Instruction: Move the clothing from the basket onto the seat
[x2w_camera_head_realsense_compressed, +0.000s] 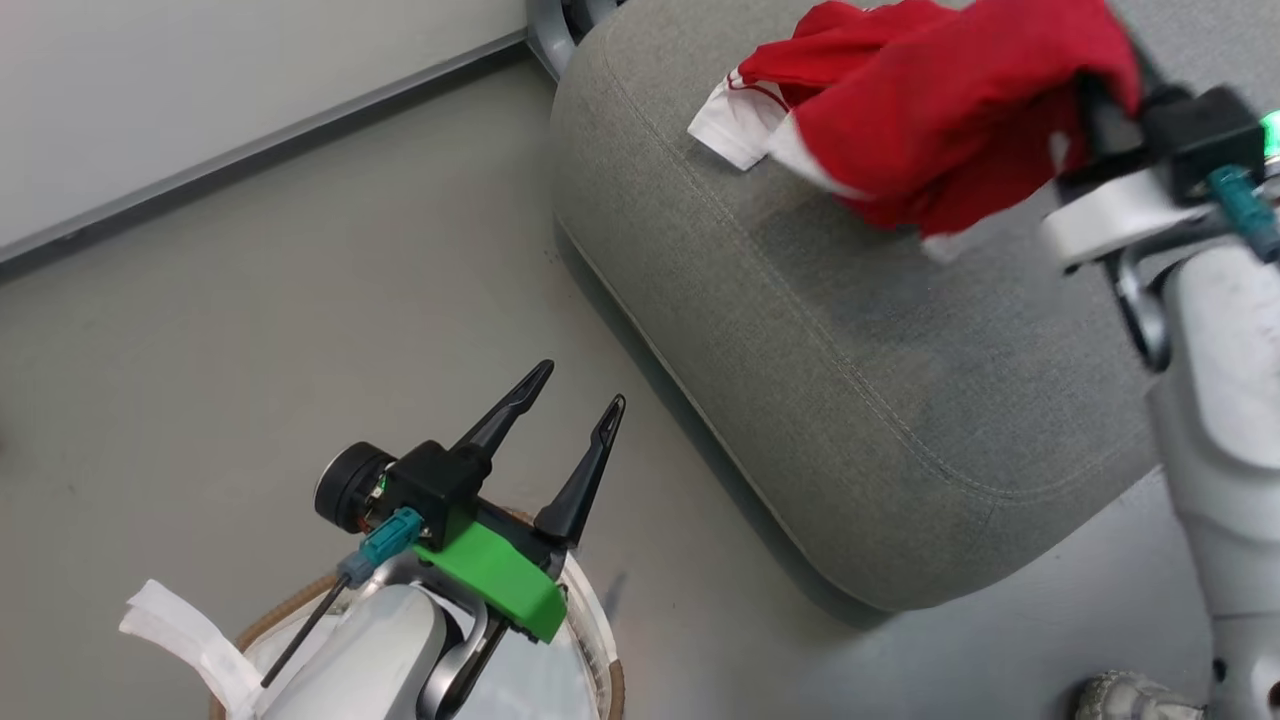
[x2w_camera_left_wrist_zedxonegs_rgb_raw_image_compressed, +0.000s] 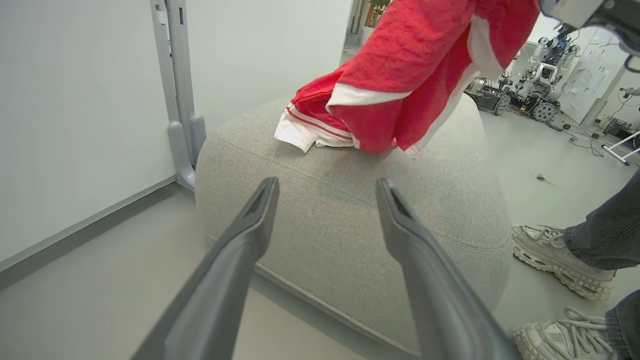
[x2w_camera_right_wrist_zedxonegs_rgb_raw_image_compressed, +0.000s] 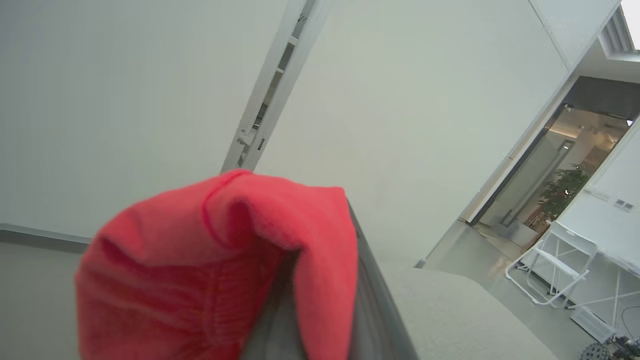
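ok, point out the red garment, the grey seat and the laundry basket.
red garment (x2w_camera_head_realsense_compressed: 940, 120): head view, middle of the bunched red cloth over the seat.
grey seat (x2w_camera_head_realsense_compressed: 860, 400): head view, bare top of the cushion.
laundry basket (x2w_camera_head_realsense_compressed: 262, 622): head view, tan woven rim, left side.

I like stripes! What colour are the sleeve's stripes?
Red stripes, clearest in the left wrist view.

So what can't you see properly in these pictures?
- Inside the basket: in the head view the left arm covers it, and the bottom edge cuts it off.
- The right gripper's fingers: in the right wrist view the clothing drapes over them.
- One garment or two: they are bunched together, so I cannot tell.
- The person: the left wrist view has just shoes and trouser legs; the edge cuts off the rest.
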